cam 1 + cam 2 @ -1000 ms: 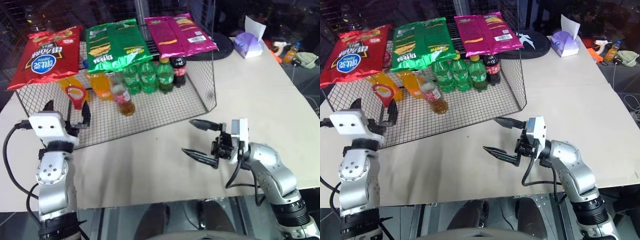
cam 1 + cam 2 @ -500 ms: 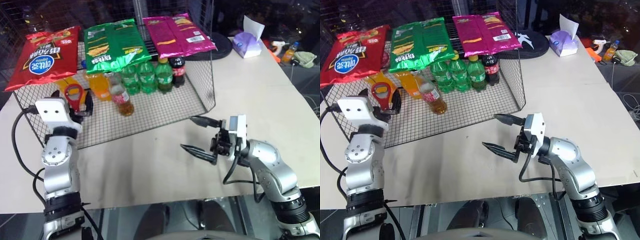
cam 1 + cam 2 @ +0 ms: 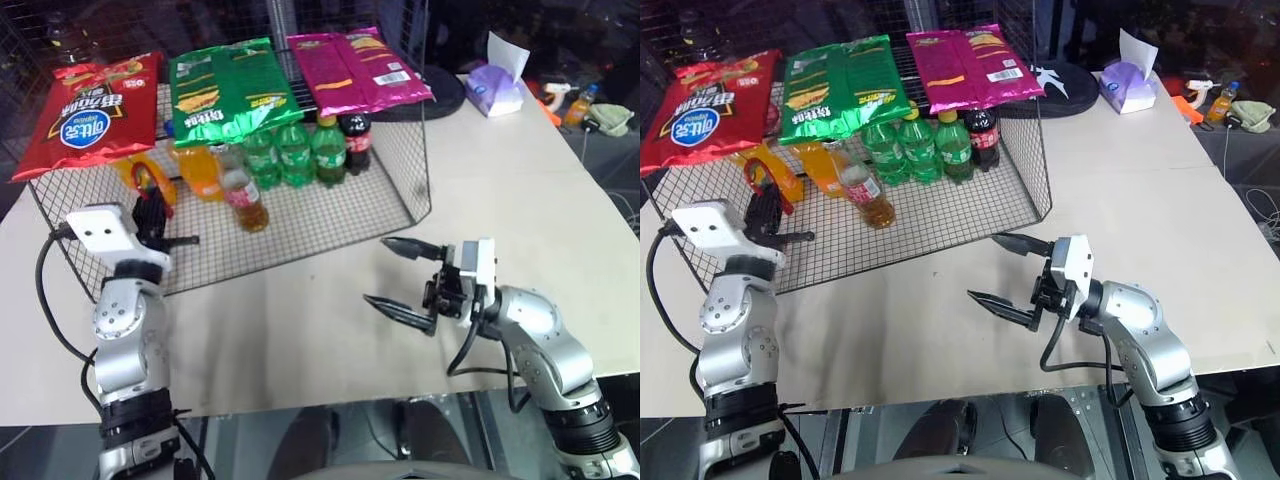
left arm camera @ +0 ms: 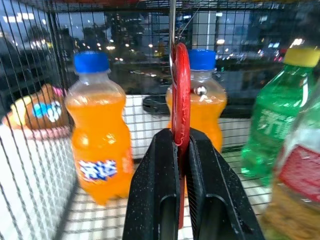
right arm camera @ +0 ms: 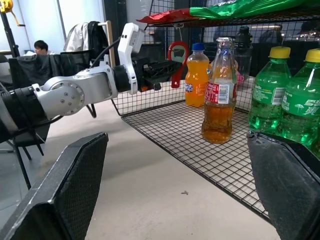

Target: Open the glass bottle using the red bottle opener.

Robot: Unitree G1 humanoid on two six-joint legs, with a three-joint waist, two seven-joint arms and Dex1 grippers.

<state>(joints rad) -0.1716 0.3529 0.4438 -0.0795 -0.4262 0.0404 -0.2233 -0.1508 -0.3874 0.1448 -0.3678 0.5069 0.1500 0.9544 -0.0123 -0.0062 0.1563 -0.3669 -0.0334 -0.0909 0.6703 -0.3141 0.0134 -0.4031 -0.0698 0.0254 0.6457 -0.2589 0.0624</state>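
Pinching the red bottle opener (image 4: 180, 100) edge-on, the left gripper (image 4: 181, 150) is reaching into the wire rack (image 3: 330, 215), which is holding the glass bottle (image 3: 245, 199) (amber liquid, apparently capped) among orange and green drink bottles. The right gripper (image 3: 398, 277) is hovering spread over the table (image 3: 520, 200).

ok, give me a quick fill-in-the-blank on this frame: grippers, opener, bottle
1. The left gripper is shut on the red ____.
2. The right gripper hangs over the table with its jaws ____.
3. The glass bottle stands upright on the wire rack, its cap still ____.
4. Beside the red bottle opener stand two ____ drink bottles with blue caps.

Missing words: bottle opener; open; on; orange
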